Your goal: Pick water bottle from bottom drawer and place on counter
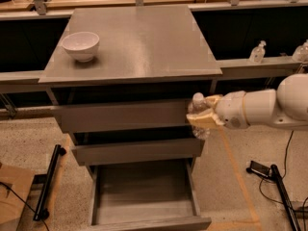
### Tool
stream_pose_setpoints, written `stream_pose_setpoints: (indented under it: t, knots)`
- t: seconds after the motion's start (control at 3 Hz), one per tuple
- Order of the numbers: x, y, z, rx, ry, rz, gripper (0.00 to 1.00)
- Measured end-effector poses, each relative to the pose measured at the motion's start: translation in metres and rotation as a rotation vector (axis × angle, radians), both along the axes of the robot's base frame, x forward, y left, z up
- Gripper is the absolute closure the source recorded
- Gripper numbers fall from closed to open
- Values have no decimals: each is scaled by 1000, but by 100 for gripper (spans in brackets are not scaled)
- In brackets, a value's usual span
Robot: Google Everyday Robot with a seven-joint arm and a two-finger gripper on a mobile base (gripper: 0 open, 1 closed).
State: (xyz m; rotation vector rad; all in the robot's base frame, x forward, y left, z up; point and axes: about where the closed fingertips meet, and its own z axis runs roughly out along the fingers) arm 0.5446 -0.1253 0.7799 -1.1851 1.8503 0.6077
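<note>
My gripper (204, 113) is shut on the water bottle (198, 110), a small clear bottle with a white cap. It holds the bottle upright in the air at the right end of the top drawer's front, just below the counter's front right corner. The counter (144, 42) is the grey square top of the cabinet. The bottom drawer (144, 201) is pulled open below and holds nothing that I can see. The white arm reaches in from the right.
A white bowl (81, 45) stands on the counter's left side. Two upper grey drawers (125, 117) are shut. Clear spray bottles (258, 52) stand on a ledge at the right. A black bar (48, 182) lies on the floor at the left, cables at the right.
</note>
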Motion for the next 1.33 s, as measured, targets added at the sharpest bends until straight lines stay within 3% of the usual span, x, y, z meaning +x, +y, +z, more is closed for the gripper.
stream_pose_setpoints:
  t: [0.33, 0.67, 1.0, 1.33]
  knots:
    - [-3, 4, 27, -28, -41, 6, 100]
    - [-3, 5, 27, -28, -41, 6, 100]
    - [7, 11, 51, -61, -108, 27, 100]
    - [30, 21, 92, -129, -201, 86, 100]
